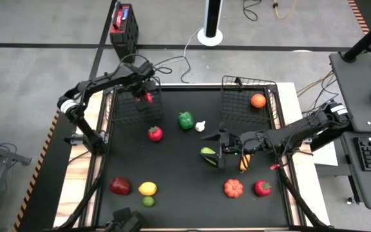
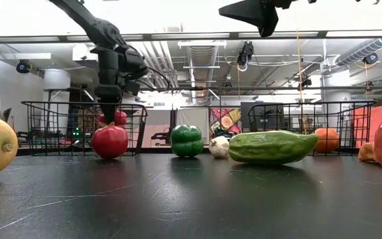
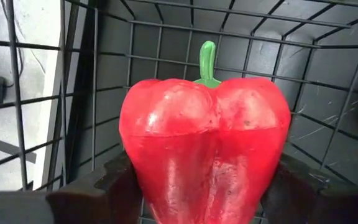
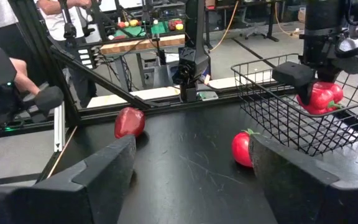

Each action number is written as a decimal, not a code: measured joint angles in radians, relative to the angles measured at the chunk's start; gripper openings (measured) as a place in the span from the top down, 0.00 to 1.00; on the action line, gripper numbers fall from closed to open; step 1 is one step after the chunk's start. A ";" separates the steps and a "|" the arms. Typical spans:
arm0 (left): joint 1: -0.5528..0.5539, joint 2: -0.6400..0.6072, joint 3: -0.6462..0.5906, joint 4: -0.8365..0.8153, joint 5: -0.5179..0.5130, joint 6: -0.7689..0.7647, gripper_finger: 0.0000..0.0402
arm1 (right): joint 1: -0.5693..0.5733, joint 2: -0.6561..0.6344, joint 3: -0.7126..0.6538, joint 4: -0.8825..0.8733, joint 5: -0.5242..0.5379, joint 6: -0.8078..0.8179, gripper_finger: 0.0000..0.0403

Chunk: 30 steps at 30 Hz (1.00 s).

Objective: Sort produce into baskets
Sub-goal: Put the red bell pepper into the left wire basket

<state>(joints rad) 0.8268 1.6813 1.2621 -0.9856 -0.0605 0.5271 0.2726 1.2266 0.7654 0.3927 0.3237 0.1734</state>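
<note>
My left gripper (image 1: 148, 96) hangs inside the left basket (image 1: 134, 109) at the table's far left, shut on a red bell pepper (image 3: 204, 143) with a green stem. My right gripper (image 4: 191, 186) stands open and level above the table's middle, over a green cucumber (image 1: 208, 154), with nothing between its fingers. The right basket (image 1: 247, 103) holds an orange (image 1: 257, 100). A red tomato (image 1: 154, 133), a green pepper (image 1: 185, 120) and a white garlic (image 1: 200, 126) lie on the table between the baskets. My left gripper pinches the red pepper's two bulging sides (image 3: 135, 168) between its two fingers, which come from above and point down. The pepper hangs below the fingers (image 4: 297, 74) inside the basket, its green stem (image 3: 207, 59) sticking out sideways, apparently clear of the basket's floor.
Near the table's front edge lie a dark red fruit (image 1: 120, 185), a lemon (image 1: 147, 188), a lime (image 1: 148, 201), an orange pumpkin (image 1: 233, 188) and a red piece (image 1: 263, 187). A carrot (image 1: 243, 161) lies beside my right gripper. People stand beyond the table's left side (image 4: 5, 37).
</note>
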 joint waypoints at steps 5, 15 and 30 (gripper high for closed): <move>0.000 0.015 0.000 0.024 0.000 0.004 0.40 | 0.000 0.000 0.000 0.000 -0.001 0.000 0.22; 0.000 0.033 0.000 0.042 0.000 -0.024 0.33 | 0.000 0.000 0.000 0.000 -0.009 0.000 0.22; 0.000 0.020 0.000 0.055 -0.032 -0.102 0.25 | 0.000 0.000 0.000 0.001 -0.009 0.002 0.21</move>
<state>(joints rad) 0.8265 1.7012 1.2625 -0.9310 -0.0929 0.4252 0.2726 1.2266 0.7654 0.3935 0.3149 0.1757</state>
